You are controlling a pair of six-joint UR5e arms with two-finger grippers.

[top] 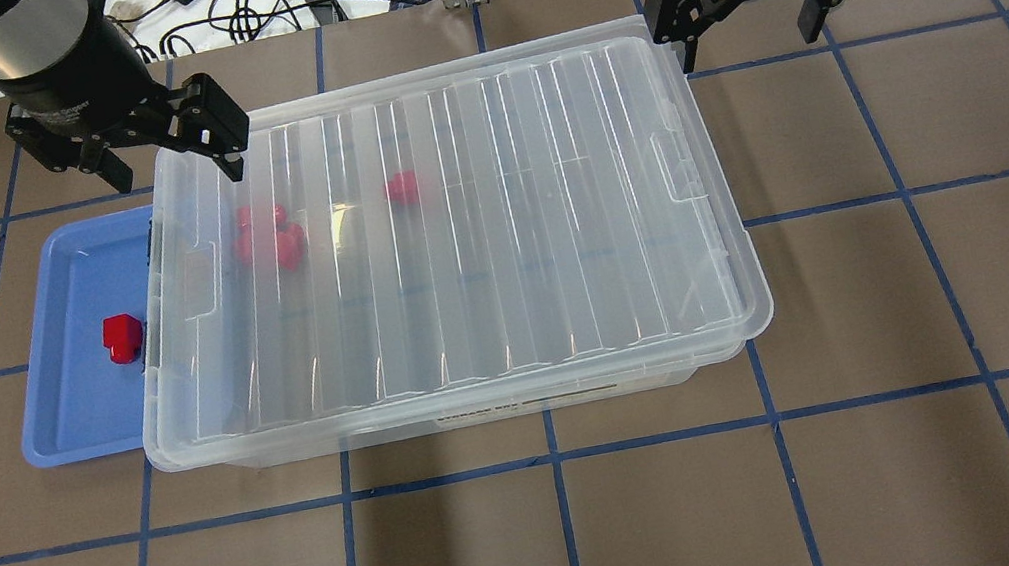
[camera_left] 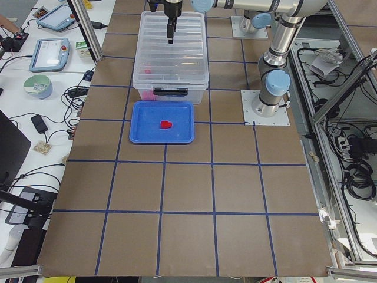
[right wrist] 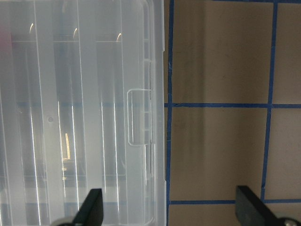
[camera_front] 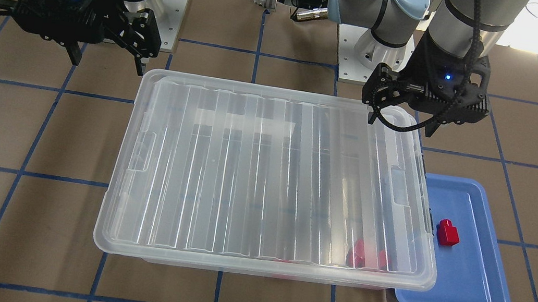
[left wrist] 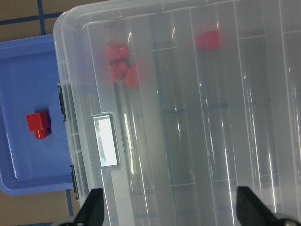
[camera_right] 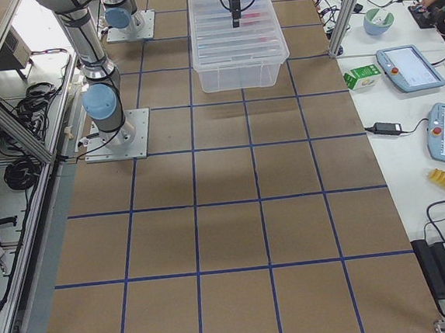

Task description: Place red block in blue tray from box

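Progress: red block [top: 123,338] lies in blue tray [top: 76,422] near the table's left end; task looks done.
Remaining: nothing evident.
Box [top: 485,415]: beside tray, lid [top: 475,227] on, covering other red blocks [top: 270,239].
Left gripper [top: 173,168]: fingers apart, empty, raised over box's left end.
Right gripper [top: 751,47]: apart, empty, raised over right end.
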